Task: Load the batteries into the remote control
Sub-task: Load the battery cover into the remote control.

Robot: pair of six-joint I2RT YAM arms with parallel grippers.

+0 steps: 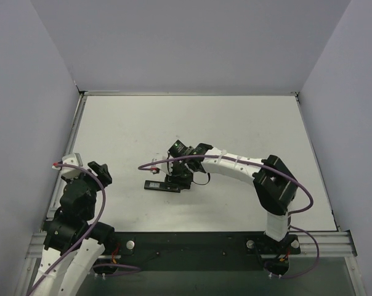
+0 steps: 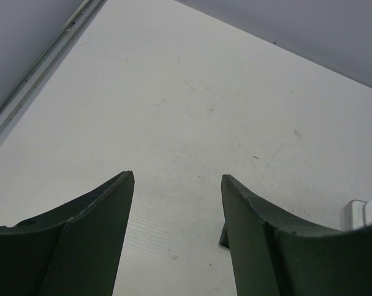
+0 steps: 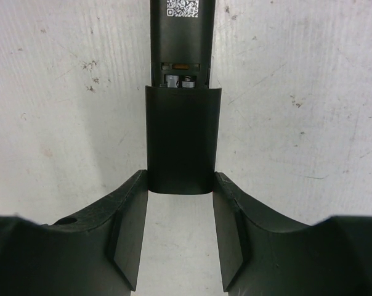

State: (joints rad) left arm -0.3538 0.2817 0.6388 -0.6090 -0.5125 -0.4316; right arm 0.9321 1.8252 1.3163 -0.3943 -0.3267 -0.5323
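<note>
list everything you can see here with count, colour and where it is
remote control: one, black, flat on the table near its middle, QR label facing up
battery cover: one, black, held by the right gripper above the remote
batteries: two grey metal ends showing in the gap past the cover's far edge
table: one, white, scuffed
walls: pale grey, on three sides of the table
left gripper: one, black, open and holding nothing, over bare table at the left
right gripper: one, black, fingers closed against the sides of the battery cover's near end
</note>
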